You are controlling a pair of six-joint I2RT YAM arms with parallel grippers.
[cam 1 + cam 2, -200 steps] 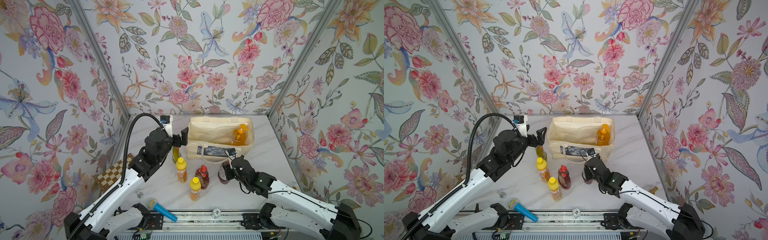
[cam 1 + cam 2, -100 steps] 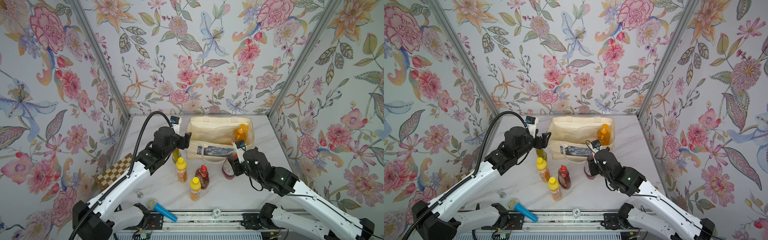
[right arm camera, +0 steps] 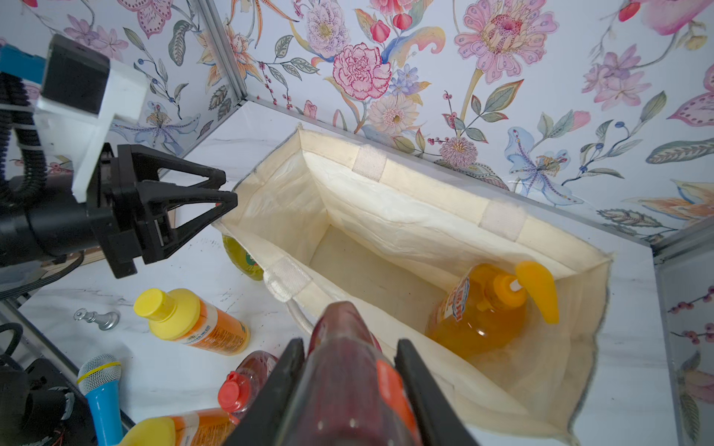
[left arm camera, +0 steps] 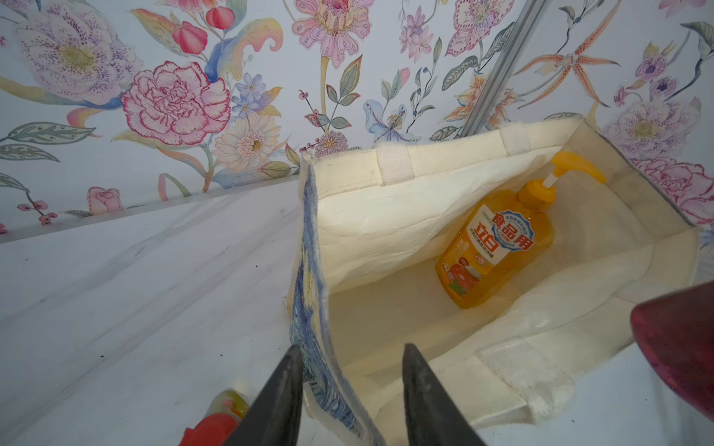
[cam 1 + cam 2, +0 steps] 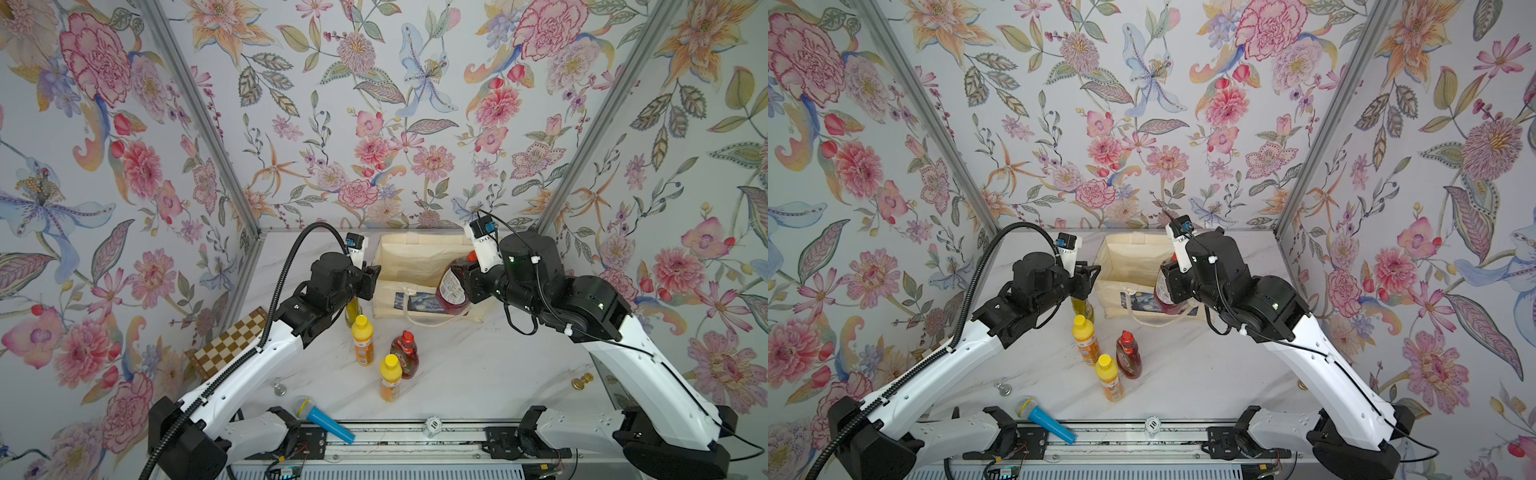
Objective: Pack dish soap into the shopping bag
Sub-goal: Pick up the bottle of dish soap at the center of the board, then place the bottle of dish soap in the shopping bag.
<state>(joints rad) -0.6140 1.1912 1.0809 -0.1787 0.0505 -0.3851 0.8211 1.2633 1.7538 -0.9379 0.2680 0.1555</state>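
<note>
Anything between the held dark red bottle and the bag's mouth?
Nothing visible. The right gripper holds the dark red bottle at the near rim of the shopping bag, mouth open. The orange pump bottle sits at one end inside; the left gripper straddles the side wall at the other end.

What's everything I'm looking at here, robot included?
shopping bag: one, cream, open, at back
pump bottle: one, orange, inside bag
dark red bottle: two; one standing centre, one in right gripper
yellow-capped bottle: two, orange, centre
slim bottle: one, yellow-green, beside bag
microphone: one, blue, front edge
chessboard: one, brown-cream, left edge
chess piece: two; silver front-left, gold right
chip: one, white, front edge
left gripper: black, astride bag's left side wall
right gripper: black, shut on dark red bottle
</note>
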